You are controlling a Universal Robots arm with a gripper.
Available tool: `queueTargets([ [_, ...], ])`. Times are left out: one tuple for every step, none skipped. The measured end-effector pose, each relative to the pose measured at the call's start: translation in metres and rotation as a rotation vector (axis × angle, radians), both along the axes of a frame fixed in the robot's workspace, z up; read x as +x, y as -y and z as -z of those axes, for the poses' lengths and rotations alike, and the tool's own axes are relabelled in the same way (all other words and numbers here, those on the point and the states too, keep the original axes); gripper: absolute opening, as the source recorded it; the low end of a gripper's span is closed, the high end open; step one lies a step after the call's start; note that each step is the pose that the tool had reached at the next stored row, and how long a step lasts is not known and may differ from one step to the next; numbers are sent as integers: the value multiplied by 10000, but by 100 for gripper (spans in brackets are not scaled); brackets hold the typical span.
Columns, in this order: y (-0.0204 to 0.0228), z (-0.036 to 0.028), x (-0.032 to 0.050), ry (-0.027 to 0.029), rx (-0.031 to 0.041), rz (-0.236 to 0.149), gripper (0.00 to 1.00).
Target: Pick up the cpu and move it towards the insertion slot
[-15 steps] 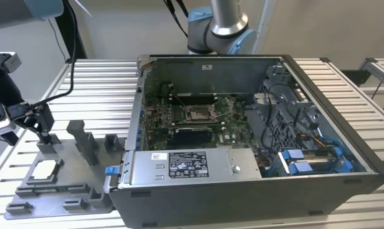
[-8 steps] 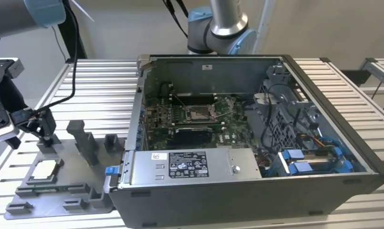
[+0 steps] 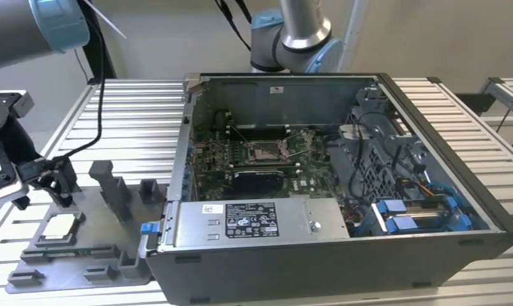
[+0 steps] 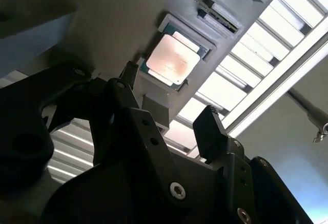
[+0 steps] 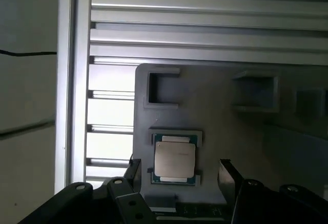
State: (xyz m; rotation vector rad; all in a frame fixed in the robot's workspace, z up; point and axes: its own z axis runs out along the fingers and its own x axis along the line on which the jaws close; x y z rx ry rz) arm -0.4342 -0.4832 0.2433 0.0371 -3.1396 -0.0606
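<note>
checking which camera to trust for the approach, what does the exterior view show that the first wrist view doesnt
Exterior view: the open computer case and, on its board, the insertion slot, well off to the exterior view's right of the gripper.
First wrist view: a close look past the open fingers, which stand either side of the cpu with gaps between, plus two empty pockets in the tray.
Both: the cpu lying in the grey tray on the slatted table.

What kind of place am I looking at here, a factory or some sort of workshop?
Probably a robotics lab or test bench for computer assembly. An open computer case sits on a slatted metal table, and a robot arm hangs over a grey tray holding a cpu.
</note>
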Motion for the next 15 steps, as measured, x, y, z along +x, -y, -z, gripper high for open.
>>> queueTargets([
  [16, 18, 0, 0, 1, -6, 100],
  [31, 35, 0, 1, 3, -13, 100],
  [43, 54, -1, 1, 4, -22, 100],
  [50, 72, -1, 2, 6, -33, 100],
  [54, 90, -3, 3, 7, -46, 100],
  [55, 108, -4, 3, 8, -61, 100],
  [55, 126, -5, 3, 7, -78, 100],
  [56, 145, -5, 3, 7, -91, 100],
  [56, 163, -6, 3, 7, -103, 100],
  [57, 181, -7, 3, 7, -113, 100],
  [57, 199, -7, 3, 7, -121, 100],
  [57, 218, -8, 3, 7, -129, 100],
  [56, 236, -9, 3, 7, -135, 100],
  [57, 253, -10, 3, 7, -142, 100],
  [57, 272, -10, 3, 7, -148, 100],
])
